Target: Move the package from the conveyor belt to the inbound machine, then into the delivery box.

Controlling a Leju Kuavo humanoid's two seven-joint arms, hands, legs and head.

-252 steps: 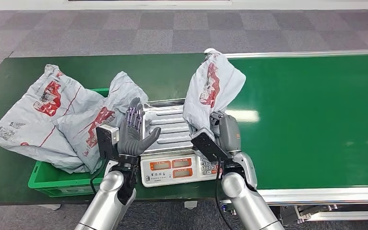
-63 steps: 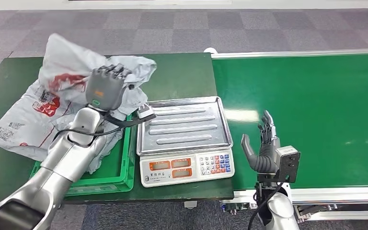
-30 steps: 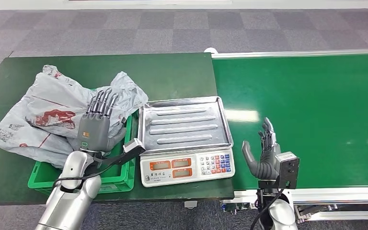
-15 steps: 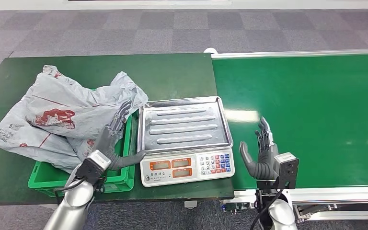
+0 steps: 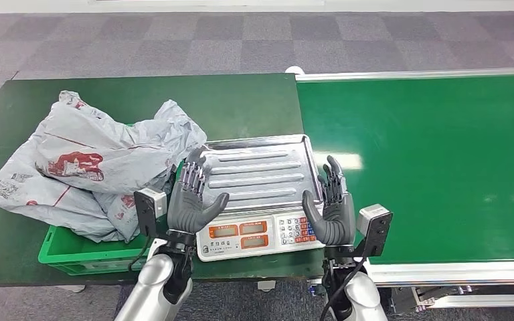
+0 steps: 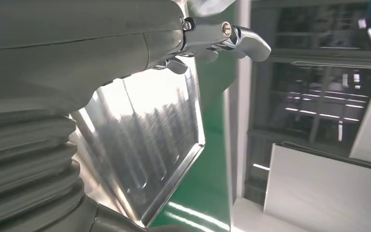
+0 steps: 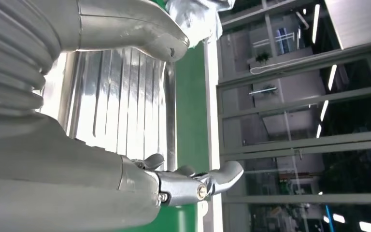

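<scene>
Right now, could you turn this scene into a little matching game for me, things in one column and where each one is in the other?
Things:
1. grey packages
2. left hand
3. right hand
4. conveyor belt

Places:
A. open, at the scale tray's belt side
B. piled on the green box
C. nothing on it
D. open, at the tray's box side

Pairs: 1-B, 2-D, 3-A, 4-C

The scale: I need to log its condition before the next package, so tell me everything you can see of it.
The scale stands on the dark green table, between the green crate and the conveyor belt. Its ribbed, shiny metal tray looks like steel, lies level and carries nothing. The white front panel has three orange displays and a keypad with blue, red and white keys; the digits are unreadable. The left hand and right hand are raised, fingers spread, before its front corners; contact cannot be judged.
</scene>
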